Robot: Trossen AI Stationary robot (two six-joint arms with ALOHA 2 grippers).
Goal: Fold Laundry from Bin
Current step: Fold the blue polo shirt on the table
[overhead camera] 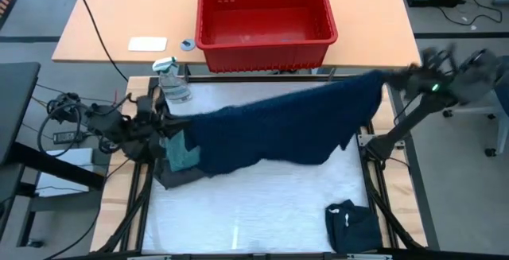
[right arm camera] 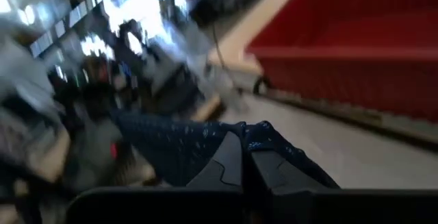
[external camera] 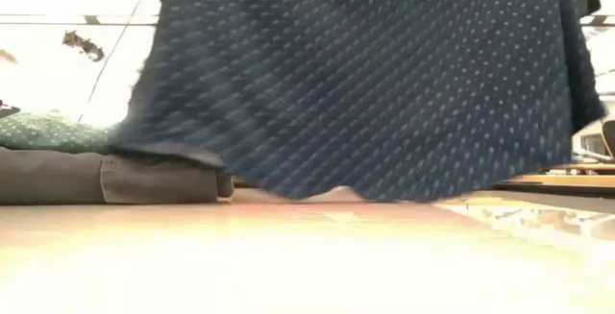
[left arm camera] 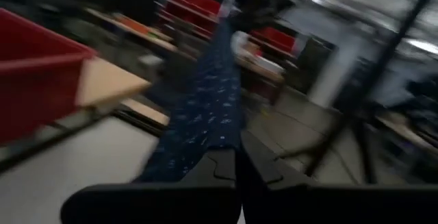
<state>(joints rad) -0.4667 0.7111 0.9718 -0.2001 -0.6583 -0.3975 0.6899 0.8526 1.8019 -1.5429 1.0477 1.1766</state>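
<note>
The left gripper (left arm camera: 236,166) at the frame's left edge and the right gripper (right arm camera: 245,161) at upper right each clamp an end of the navy dotted garment (overhead camera: 278,129), stretched across the middle above the table (overhead camera: 262,204). The empty red bin (overhead camera: 265,20) sits top centre.

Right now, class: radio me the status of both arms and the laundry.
Left gripper and right gripper both shut on navy dotted garment, stretched between them above the table. Red bin looks empty. Folded pile under its left end.

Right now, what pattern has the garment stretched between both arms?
Navy with small pale dots, clearest in the low view.
</note>
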